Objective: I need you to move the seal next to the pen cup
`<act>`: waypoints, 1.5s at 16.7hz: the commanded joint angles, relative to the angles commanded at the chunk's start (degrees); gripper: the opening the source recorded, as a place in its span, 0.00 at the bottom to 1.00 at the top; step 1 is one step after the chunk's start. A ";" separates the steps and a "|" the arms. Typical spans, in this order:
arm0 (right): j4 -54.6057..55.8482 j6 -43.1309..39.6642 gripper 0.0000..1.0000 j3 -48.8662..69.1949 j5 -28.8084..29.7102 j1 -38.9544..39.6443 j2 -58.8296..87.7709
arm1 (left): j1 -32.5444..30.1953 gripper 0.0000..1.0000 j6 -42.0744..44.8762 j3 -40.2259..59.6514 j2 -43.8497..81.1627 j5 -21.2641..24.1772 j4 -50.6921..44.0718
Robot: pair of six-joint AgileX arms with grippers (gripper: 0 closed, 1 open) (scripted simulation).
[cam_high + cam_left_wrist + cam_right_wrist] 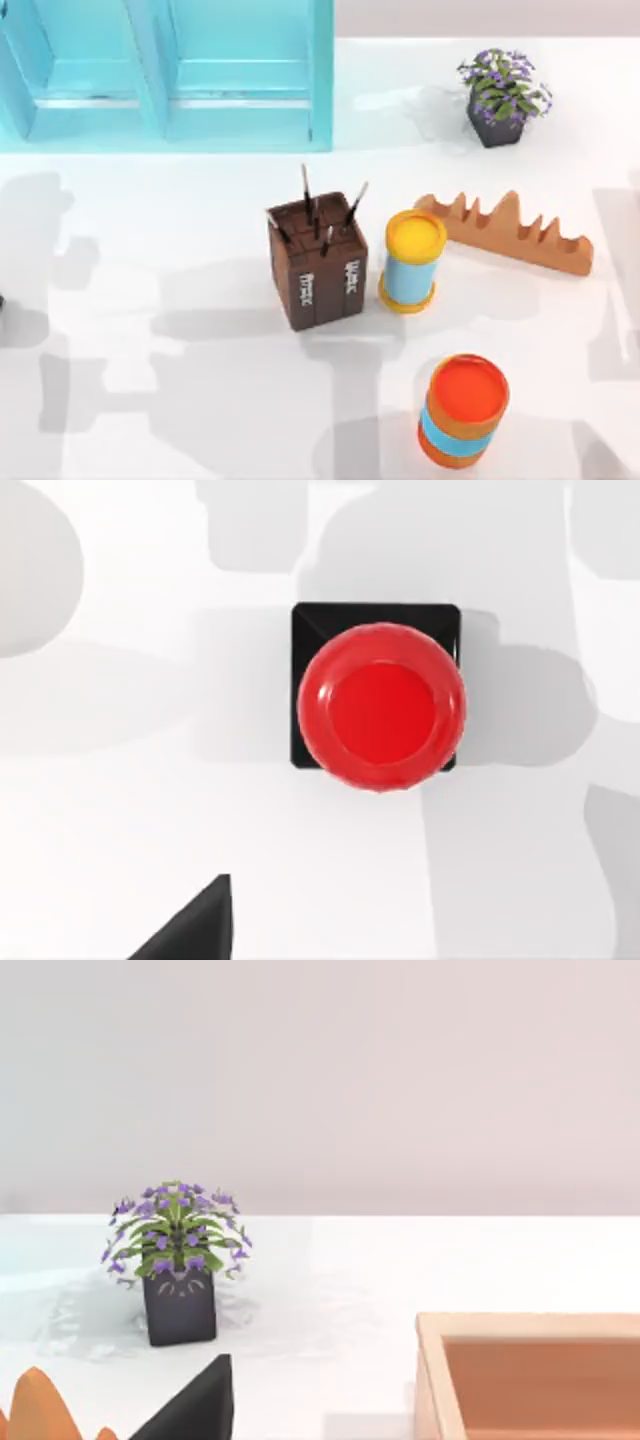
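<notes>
**A:** White table (180, 420), shadows all over it. Turquoise shelving (170, 70) sat along the far edge, left of centre. Potted purple plant (503, 95) at the far right.

**B:** Where was the pen cup?

**A:** The pen cup (318, 262) stood about mid-table, upright, thin dark pens sticking out of its gridded top, white lettering on the sides facing the camera. Just beside it on the right: a blue cylinder with a yellow lid (412, 260), nearly touching it. Behind that, a jagged wooden rack (510, 232) ran off toward the right edge. An orange cylinder with a blue band (464, 410) stood nearer the front, right of centre, well apart from the cup.

**B:** So the right side of the cup was blocked?

**A:** Yes, by the yellow-lidded one. Left and front sides of the cup were bare table.

**B:** And the seal?

**A:** The seal (380, 700) was seen from straight above in the left wrist view: red knob up, black square base flat on the white surface, nothing touching it.

**B:** Left gripper state?

**A:** Could not tell. One dark finger tip (195, 925) poked into the left wrist view, clear of the seal.

**B:** Right side?

**A:** Same, could not tell. Right wrist view faced the plant, with one black finger tip (195, 1405), the rack's orange points and a wooden box (530, 1375) close by.
</notes>
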 joint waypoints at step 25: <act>0.00 0.00 1.00 0.00 0.00 0.00 0.00 | 2.54 1.00 3.23 2.92 25.41 0.00 6.65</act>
